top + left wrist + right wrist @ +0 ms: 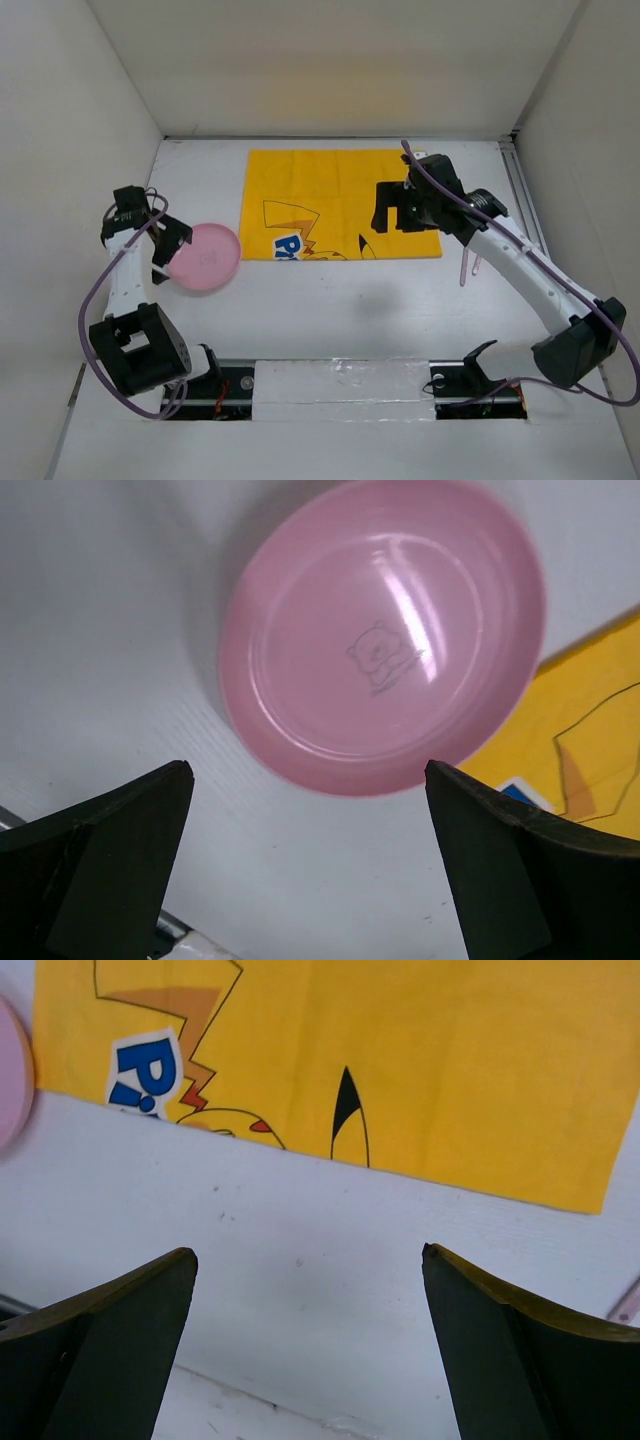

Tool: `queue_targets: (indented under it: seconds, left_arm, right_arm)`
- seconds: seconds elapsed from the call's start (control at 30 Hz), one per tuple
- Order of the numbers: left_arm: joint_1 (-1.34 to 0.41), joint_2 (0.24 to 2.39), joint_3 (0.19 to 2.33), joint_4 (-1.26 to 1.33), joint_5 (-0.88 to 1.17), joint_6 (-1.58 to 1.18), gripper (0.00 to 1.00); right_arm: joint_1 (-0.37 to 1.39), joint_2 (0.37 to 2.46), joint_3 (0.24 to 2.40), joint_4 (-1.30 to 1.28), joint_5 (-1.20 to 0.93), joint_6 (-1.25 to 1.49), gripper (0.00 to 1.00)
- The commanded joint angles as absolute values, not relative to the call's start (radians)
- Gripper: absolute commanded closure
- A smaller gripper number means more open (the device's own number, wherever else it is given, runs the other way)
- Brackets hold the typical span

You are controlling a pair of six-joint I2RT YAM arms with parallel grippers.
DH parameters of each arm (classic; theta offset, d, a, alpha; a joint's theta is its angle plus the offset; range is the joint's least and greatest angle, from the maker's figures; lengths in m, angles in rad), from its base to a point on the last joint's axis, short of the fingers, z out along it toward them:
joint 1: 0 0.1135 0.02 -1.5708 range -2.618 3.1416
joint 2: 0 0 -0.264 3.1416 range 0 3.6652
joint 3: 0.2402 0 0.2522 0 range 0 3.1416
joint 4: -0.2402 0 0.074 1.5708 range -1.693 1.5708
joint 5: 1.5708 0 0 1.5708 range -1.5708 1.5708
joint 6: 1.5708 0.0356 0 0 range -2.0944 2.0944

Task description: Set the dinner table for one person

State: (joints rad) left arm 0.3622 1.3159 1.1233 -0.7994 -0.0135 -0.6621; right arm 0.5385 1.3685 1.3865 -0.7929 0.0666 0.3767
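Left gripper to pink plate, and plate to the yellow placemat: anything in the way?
Nothing visible. The left gripper is open, the pink plate just ahead, only bare dinner table between. The plate lies at the yellow placemat's left edge; the mat is bare, though the open right gripper hangs over its right part.

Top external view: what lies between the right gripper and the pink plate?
The yellow placemat, flat on the dinner table, fills most of that stretch; the top external view shows it.
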Motion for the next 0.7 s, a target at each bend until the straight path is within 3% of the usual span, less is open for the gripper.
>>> queue_targets:
  seconds: [0.0, 0.23, 0.47, 0.53, 0.6, 0.63, 0.67]
  left_arm:
    - [0.359, 1.275, 1.008, -0.756, -0.031, -0.667, 0.00]
    - [0.359, 1.255, 0.930, -0.643, 0.003, -0.736, 0.03]
    - [0.359, 1.393, 0.861, -0.592, -0.018, -0.787, 0.07]
    - [0.359, 1.448, 0.851, -0.565, -0.031, -0.799, 0.15]
    - [0.359, 1.480, 0.851, -0.551, -0.044, -0.811, 0.32]
    - [0.359, 1.505, 0.851, -0.561, -0.044, -0.811, 0.44]
    - [0.359, 1.505, 0.851, -0.561, -0.055, -0.822, 0.49]
  right_arm:
    - [0.549, 1.289, 1.339, -0.692, -0.049, 0.368, 0.00]
    - [0.539, 1.238, 1.286, -0.626, -0.115, 0.368, 0.01]
    - [0.485, 1.215, 1.285, -0.614, -0.178, 0.368, 0.04]
    - [0.474, 1.187, 1.275, -0.601, -0.178, 0.368, 0.04]
    - [0.450, 1.169, 1.275, -0.601, -0.189, 0.368, 0.04]
    - [0.449, 1.155, 1.275, -0.601, -0.201, 0.368, 0.04]
    - [0.433, 1.155, 1.275, -0.601, -0.210, 0.368, 0.04]
